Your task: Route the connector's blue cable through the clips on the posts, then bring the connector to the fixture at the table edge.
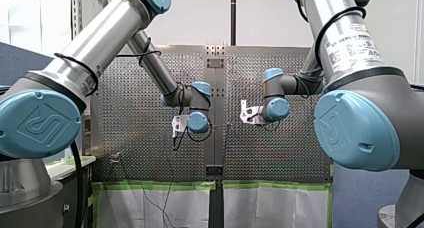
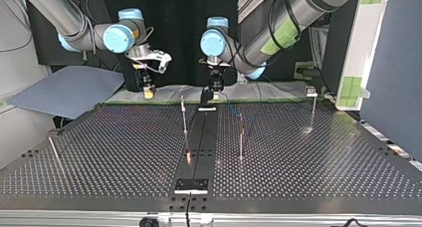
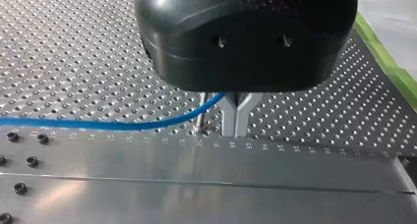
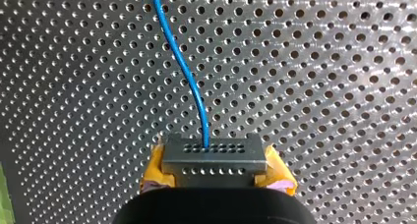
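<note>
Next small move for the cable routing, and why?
Probably ease my left gripper toward the post beside it to catch the blue cable there: it pinches the cable right by that post, while my right gripper holds the connector.

A black backdrop [image 2: 174, 8] stands behind the perforated table [image 2: 99, 152], a blue partition [image 2: 395, 62] beside it.

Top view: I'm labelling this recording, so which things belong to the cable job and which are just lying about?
Job: blue cable, connector in my right gripper, posts, fixture at the table edge.
Lying about: grey sheet at the top view's left, white panel at its right.
</note>
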